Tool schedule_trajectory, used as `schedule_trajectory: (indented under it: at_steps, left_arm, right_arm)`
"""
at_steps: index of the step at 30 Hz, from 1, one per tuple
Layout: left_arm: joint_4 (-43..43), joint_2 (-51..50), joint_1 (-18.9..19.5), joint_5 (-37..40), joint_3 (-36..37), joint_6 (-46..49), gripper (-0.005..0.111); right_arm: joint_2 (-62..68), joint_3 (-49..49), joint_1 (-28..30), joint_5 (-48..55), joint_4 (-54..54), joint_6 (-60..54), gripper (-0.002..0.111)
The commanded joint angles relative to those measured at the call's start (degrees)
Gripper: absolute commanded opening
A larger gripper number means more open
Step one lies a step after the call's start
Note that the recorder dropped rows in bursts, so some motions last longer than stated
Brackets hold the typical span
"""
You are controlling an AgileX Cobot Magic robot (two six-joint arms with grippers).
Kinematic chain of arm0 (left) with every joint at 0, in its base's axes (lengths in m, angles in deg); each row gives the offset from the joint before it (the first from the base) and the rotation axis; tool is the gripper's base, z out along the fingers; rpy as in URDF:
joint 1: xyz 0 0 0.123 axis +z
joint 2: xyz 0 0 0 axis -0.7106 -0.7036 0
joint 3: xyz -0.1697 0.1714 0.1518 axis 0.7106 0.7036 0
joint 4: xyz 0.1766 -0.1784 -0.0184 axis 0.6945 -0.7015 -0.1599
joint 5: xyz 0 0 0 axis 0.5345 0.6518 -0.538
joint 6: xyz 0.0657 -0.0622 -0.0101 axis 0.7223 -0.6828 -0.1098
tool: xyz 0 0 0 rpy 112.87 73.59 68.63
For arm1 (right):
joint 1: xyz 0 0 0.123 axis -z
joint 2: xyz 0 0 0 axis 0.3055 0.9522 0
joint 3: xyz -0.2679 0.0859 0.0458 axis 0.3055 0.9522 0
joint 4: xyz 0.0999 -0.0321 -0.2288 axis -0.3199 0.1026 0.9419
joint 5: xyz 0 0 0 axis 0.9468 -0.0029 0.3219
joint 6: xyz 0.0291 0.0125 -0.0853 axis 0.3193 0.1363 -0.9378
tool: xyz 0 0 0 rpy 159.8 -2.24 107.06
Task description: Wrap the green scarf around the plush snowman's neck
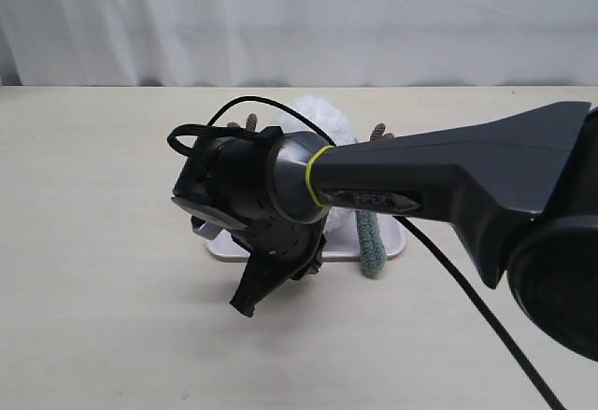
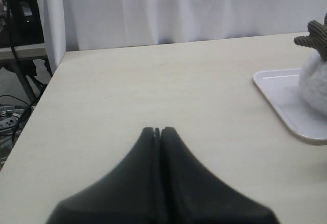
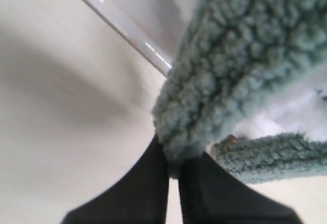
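Note:
The plush snowman [image 1: 322, 117] stands on a white tray [image 1: 280, 252], mostly hidden behind my right arm. One end of the green scarf [image 1: 371, 242] hangs down over the tray's front edge. My right gripper [image 1: 257, 293] reaches across in front of the snowman, pointing down. In the right wrist view this gripper [image 3: 173, 162] is shut on a rounded end of the green scarf [image 3: 240, 66], with white plush [image 3: 288, 113] behind. My left gripper [image 2: 157, 130] is shut on nothing, fairly high over bare table, off to the side of the snowman [image 2: 316, 81]. The neck is hidden.
The tray's rim [image 2: 278, 99] lies a short way from my right gripper. A brown twig arm [image 2: 312, 35] sticks out from the snowman. A black cable [image 1: 486, 312] trails from the right arm across the table. A white curtain closes the back.

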Motion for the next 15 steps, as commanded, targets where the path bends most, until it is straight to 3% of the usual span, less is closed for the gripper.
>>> schedule_trajectory:
  at_steps: [1,15]
  left_arm:
    - [-0.11,0.12,0.22,-0.74,0.19,0.14,0.000]
    - [-0.11,0.12,0.22,-0.74,0.19,0.14,0.000]
  right_arm:
    - [-0.61,0.05,0.00,0.87,3.35,-0.56,0.004]
    - [-0.61,0.05,0.00,0.87,-3.29,-4.96,0.005]
